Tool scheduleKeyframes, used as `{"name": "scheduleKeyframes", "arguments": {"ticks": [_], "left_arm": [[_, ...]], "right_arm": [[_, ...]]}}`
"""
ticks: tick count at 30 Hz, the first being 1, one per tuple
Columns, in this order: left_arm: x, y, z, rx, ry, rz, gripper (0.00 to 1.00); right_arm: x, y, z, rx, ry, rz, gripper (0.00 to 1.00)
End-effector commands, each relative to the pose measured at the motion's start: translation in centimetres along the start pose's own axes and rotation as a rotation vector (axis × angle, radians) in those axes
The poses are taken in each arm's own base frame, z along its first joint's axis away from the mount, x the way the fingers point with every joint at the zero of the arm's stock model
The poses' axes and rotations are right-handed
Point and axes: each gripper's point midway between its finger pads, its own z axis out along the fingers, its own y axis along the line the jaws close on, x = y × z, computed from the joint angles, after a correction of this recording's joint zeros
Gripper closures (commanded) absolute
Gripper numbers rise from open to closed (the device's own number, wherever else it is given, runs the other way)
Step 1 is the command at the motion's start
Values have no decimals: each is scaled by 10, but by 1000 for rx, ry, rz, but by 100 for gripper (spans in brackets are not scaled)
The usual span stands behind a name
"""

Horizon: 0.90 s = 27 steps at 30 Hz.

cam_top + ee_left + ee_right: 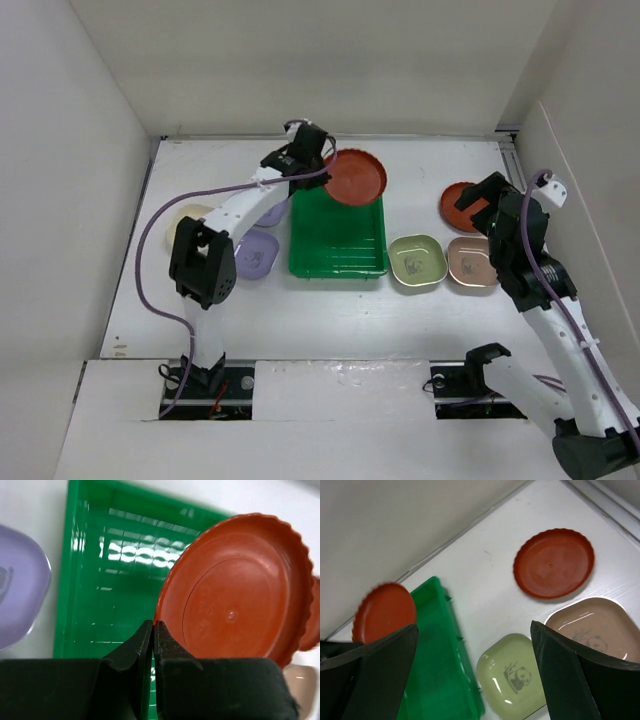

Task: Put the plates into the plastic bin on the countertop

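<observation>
My left gripper (322, 165) is shut on the rim of a round red-orange plate (355, 177) and holds it tilted above the far end of the green plastic bin (337, 262). In the left wrist view the fingertips (150, 630) pinch the plate (235, 590) over the bin (100, 595). My right gripper (478, 200) is open and empty above the second red-orange plate (455, 207), which lies flat in the right wrist view (554, 562). A light green plate (416, 262) and a tan-pink plate (470, 262) lie right of the bin. Lavender plates (256, 252) and a cream plate (190, 214) lie left.
White wall panels enclose the white countertop (420, 320) on the left, back and right. The left arm's purple cable (150, 250) loops over the left side. The bin holds no plates.
</observation>
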Motion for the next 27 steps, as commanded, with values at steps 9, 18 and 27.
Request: {"name": "scheduleKeyframes", "arguments": {"ticks": [9,18,27], "left_arm": [[34,42,57,-144,66,14,100],[35,38,59,-118,63,-3,45],[-7,-17,-26,36,-75,20,0]], "right_arm": [[-10,-37,60,128,-28,70,0],[-23,-93,99,259,-22,141,0],[33,-155,170,386,154,137,0]]}}
